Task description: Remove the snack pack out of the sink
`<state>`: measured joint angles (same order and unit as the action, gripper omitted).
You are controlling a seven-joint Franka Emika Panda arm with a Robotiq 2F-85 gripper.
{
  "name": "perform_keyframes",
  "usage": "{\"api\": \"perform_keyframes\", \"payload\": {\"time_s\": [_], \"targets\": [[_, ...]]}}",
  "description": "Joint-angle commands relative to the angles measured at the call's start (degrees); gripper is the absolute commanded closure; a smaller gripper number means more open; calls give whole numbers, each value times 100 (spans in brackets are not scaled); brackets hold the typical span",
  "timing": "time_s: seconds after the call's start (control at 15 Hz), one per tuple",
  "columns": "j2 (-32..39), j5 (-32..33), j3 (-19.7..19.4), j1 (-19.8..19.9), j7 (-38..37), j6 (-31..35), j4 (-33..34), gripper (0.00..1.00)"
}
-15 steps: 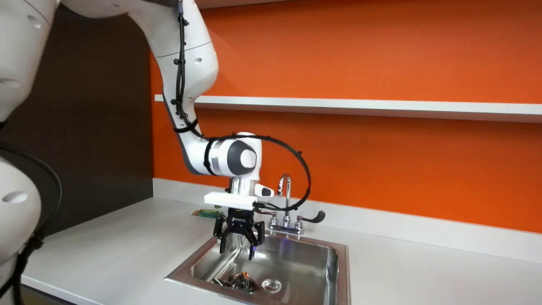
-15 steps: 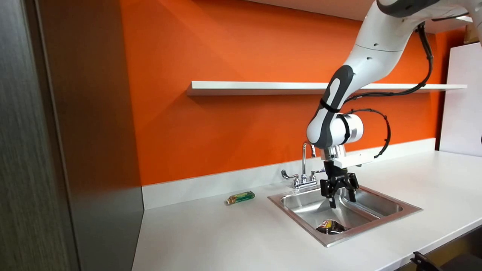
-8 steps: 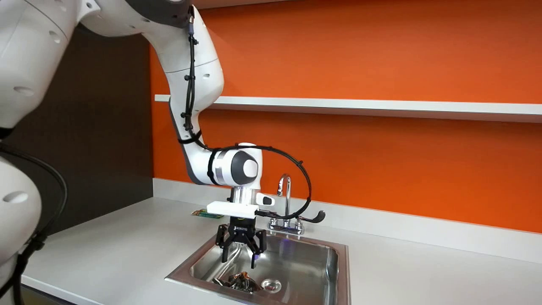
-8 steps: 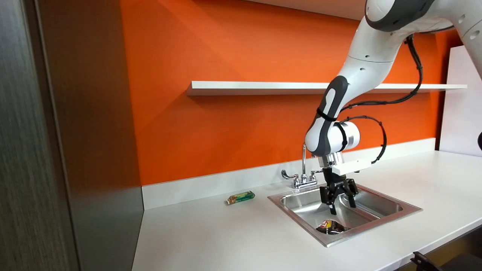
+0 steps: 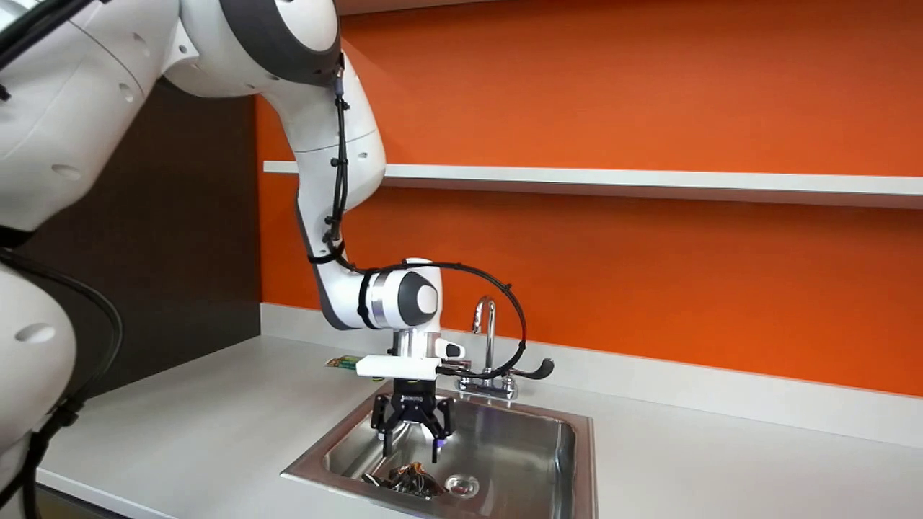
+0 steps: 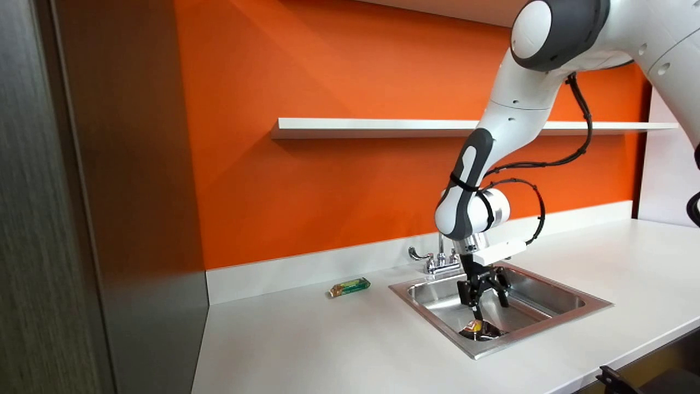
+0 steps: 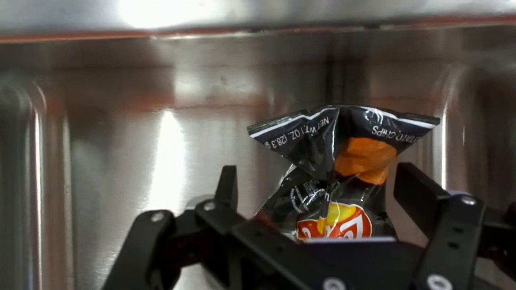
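The snack pack is a crumpled black chip bag with a red and yellow logo (image 7: pixel 358 161). It lies on the floor of the steel sink (image 5: pixel 585 461), near the front wall, and shows in both exterior views (image 5: pixel 413 481) (image 6: pixel 484 331). My gripper (image 5: pixel 411 455) is open and empty, pointing down inside the sink above the bag; it also shows in an exterior view (image 6: pixel 491 311). In the wrist view the fingers (image 7: pixel 316 177) stand apart on either side of the bag. The bag's lower end is hidden behind the gripper body.
A chrome faucet (image 5: pixel 490 346) with side handles stands behind the sink. A green packet (image 6: pixel 350 287) lies on the white counter (image 6: pixel 306 339) beside the sink. A white shelf (image 5: pixel 613 176) runs along the orange wall above. The sink walls surround the gripper.
My gripper has moved down into the sink and closer to the snack pack, staying open. The snack pack and the green packet have not moved.
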<state>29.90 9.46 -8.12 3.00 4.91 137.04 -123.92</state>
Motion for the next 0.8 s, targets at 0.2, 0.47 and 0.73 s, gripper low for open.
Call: {"api": "perform_keyframes", "payload": {"time_s": [0.2,0.47,0.73], "targets": [[443,164,16,-161,-328,45,355,0],[592,158,12,-221,-391,52,409,0],[653,150,1,-246,-438,77,370,0]]}}
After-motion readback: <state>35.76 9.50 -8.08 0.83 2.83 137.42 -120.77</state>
